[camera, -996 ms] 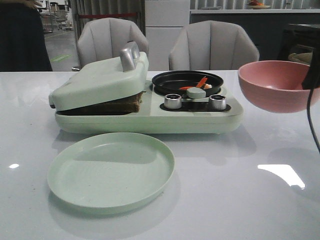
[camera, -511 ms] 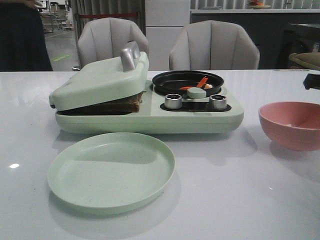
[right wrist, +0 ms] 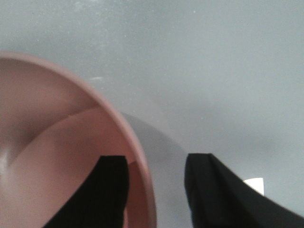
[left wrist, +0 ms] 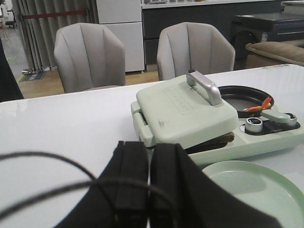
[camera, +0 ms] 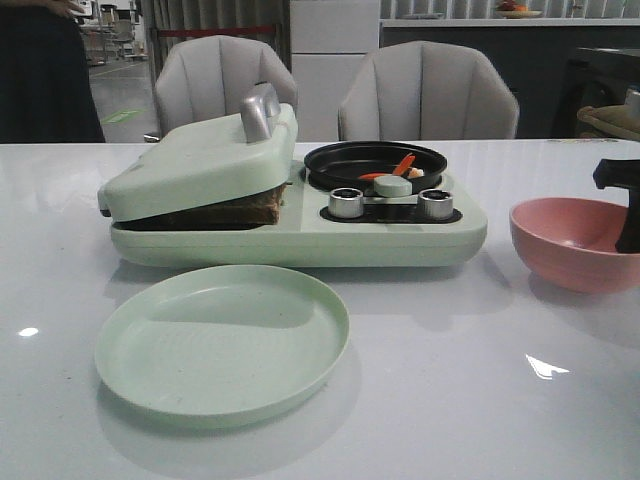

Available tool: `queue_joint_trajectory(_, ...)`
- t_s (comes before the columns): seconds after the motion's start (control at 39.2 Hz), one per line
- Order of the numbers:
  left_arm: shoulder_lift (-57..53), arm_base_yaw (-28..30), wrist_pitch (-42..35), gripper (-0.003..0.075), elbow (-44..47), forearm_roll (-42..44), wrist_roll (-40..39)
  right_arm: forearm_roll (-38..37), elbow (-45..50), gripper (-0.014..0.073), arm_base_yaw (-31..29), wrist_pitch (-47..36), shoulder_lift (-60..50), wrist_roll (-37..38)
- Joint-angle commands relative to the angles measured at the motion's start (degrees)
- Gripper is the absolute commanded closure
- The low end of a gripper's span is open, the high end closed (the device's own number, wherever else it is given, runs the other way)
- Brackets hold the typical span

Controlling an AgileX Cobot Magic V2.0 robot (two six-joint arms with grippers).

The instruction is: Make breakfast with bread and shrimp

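Note:
The bread (camera: 245, 212) lies in the pale green breakfast maker, only its dark crust edge showing under the nearly shut lid (camera: 200, 160); it also shows in the left wrist view (left wrist: 223, 140). The shrimp (camera: 402, 166) lie in the maker's black pan (camera: 340, 160) and also show in the left wrist view (left wrist: 259, 107). My right gripper (camera: 628, 215) is at the far right, open, astride the rim of a pink bowl (camera: 565, 245). In its wrist view the right gripper (right wrist: 156, 159) has one finger inside the bowl (right wrist: 57, 142) and one outside. My left gripper (left wrist: 149, 146) is shut and empty, short of the maker.
An empty pale green plate (camera: 222, 340) lies in front of the maker and also shows in the left wrist view (left wrist: 251, 190). Two metal knobs (camera: 346, 202) and a pale green pan handle knob (camera: 393, 185) sit on the maker's right half. Two grey chairs (camera: 425, 90) stand behind the table.
The pink bowl came down from mid-air at the right onto the table. My right gripper came lower over it and now stands open astride its rim.

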Motion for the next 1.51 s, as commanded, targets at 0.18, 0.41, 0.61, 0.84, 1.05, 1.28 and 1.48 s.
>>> queue_joint_trajectory(0.18,0.65,0.12,-4.42,0.0606,-1.38,-0.80,-0.57,-2.42,-5.00,0.0096,-0.06,2.61,-7.95,-3.80)
queue_joint_trajectory(0.41,0.65,0.12,-4.42,0.0606,-1.38,-0.80,-0.57,-2.36,-4.15,0.0100,2.68,0.95,-18.45,-6.05)
queue_joint_trajectory(0.61,0.65,0.12,-4.42,0.0606,-1.38,-0.80,-0.57,-2.40,1.01,0.0100,8.78,-4.24,-28.55,-6.45)
queue_joint_trajectory(0.84,0.65,0.12,-4.42,0.0606,-1.38,-0.80,-0.57,-2.35,11.56,0.0100,15.94,-14.01,-40.62,-6.45)
queue_joint_trajectory(1.05,0.65,0.12,-4.42,0.0606,-1.38,-0.80,-0.57,-2.10,22.23,0.0100,22.54,-22.89,-51.26,-6.40)
queue_joint_trajectory(1.28,0.65,0.12,-4.42,0.0606,-1.38,-0.80,-0.57,-0.93,33.34,0.0100,24.41,-30.45,-66.06,-6.35)
queue_joint_trajectory(1.48,0.65,0.12,-4.42,0.0606,-1.38,-0.80,-0.57,0.00,44.27,0.0100,24.41,-32.05,-81.34,-6.35)
